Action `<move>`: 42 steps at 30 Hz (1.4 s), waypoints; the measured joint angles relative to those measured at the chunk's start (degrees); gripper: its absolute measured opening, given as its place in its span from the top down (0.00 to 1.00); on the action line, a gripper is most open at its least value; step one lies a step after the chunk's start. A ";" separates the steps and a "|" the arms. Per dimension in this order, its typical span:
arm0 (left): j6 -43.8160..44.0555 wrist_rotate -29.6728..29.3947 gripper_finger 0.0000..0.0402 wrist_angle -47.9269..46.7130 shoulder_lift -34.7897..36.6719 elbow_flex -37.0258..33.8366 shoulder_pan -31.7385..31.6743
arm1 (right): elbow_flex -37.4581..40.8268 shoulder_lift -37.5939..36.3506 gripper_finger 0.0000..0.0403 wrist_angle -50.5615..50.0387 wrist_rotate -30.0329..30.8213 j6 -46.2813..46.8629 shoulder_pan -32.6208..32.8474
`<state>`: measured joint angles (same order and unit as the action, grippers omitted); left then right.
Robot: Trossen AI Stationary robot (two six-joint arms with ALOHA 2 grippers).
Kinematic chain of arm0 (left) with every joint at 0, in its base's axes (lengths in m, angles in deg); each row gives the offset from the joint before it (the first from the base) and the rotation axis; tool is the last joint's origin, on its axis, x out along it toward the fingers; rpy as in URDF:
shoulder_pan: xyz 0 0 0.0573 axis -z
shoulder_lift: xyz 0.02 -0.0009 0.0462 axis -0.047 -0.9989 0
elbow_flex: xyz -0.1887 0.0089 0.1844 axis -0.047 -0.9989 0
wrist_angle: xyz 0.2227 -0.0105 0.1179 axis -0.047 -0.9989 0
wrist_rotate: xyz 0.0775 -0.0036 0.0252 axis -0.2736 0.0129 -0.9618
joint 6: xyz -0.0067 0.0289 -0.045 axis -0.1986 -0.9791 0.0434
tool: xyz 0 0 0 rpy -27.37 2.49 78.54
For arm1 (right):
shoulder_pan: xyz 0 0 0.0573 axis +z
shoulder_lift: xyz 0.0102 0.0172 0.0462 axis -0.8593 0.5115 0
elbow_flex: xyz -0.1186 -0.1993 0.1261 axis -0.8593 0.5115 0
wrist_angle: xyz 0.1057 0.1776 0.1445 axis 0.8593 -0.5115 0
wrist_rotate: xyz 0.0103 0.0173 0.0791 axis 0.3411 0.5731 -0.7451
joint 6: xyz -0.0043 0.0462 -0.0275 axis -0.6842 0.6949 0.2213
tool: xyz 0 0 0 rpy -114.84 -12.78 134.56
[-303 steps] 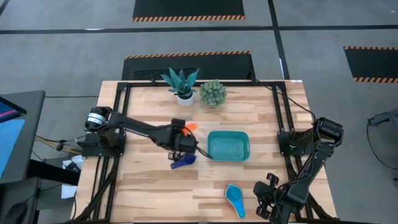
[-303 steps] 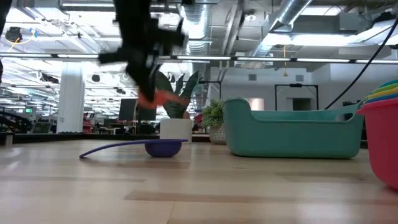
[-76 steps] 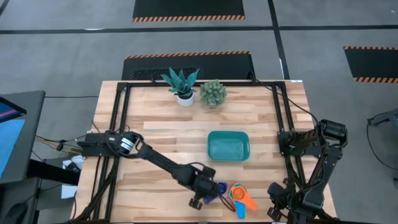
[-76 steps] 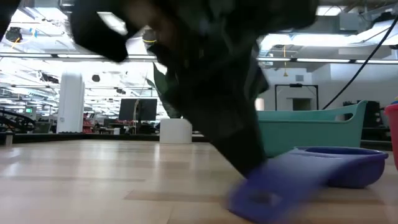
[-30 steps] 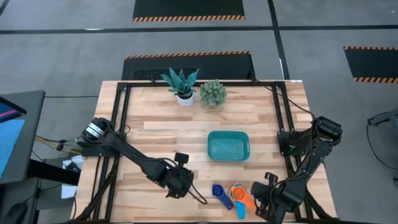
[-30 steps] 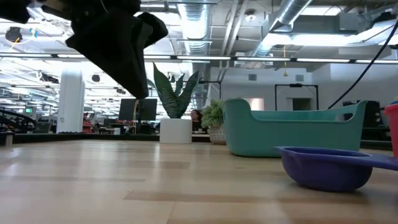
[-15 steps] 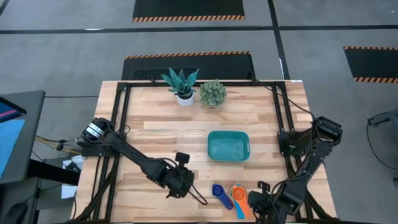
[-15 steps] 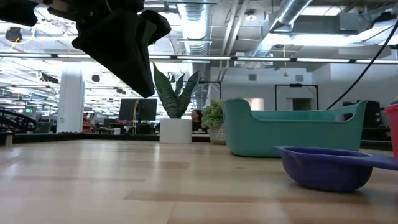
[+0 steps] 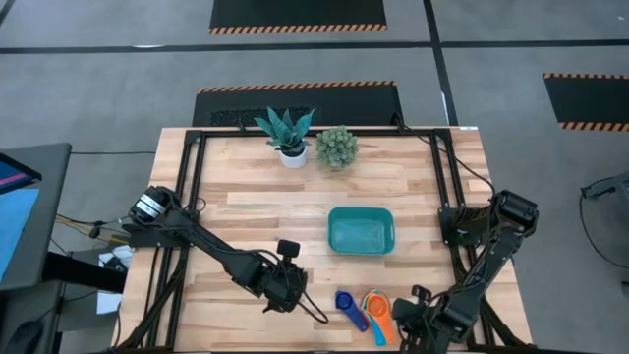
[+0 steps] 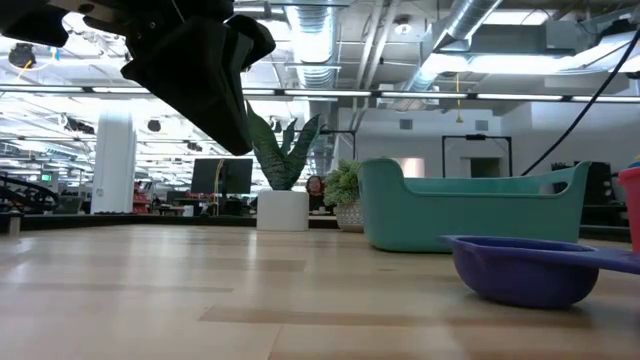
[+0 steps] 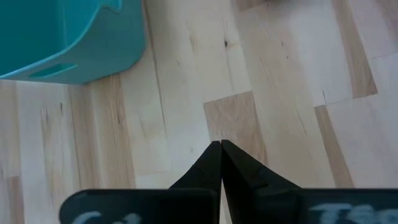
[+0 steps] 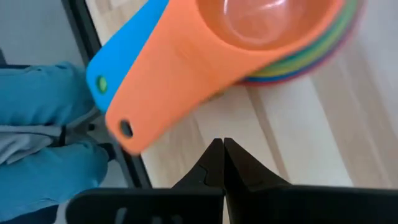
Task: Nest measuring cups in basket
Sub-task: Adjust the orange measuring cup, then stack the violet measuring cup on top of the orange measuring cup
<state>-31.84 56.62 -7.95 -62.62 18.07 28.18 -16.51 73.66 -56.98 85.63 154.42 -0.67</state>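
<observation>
the wooden table (image 9: 246, 211) carries all items. the left arm (image 9: 211, 254) reaches from the left side across the front half of the table; the left gripper (image 9: 287, 291) hangs above bare wood, front-left of the basket, fingers (image 11: 219, 163) pressed together and holding nothing. the right arm (image 9: 486, 261) runs down the table's right edge; the right gripper (image 9: 411, 324) sits at the front right corner, just beside the cup stack, fingers (image 12: 219, 160) together and empty.

the teal basket (image 9: 361, 230) stands right of centre, with no cups in it. two potted plants (image 9: 307, 140) stand at the back edge.

the nested stack of measuring cups (image 9: 377, 308) lies on the table in front of the basket, orange cup (image 12: 249, 31) on top, its handle lying over a light blue handle (image 12: 127, 43). the dark blue cup (image 9: 346, 303) rests apart, just left of the stack.
</observation>
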 joint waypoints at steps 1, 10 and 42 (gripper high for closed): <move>0.01 -0.01 1.00 0.00 -0.02 0.00 0.00 | 0.00 0.61 0.97 0.66 -0.34 -0.54 -0.42; -0.16 0.01 1.00 -0.05 -0.02 0.02 0.00 | -0.01 0.92 0.97 12.88 -1.22 -9.19 -1.38; 6.33 0.76 1.00 0.02 3.30 -17.12 5.85 | -18.91 0.92 0.97 7.61 1.74 -43.84 -19.50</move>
<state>-25.51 57.38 -7.93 -59.32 0.95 34.03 -35.43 74.58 -49.37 87.37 110.58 -20.16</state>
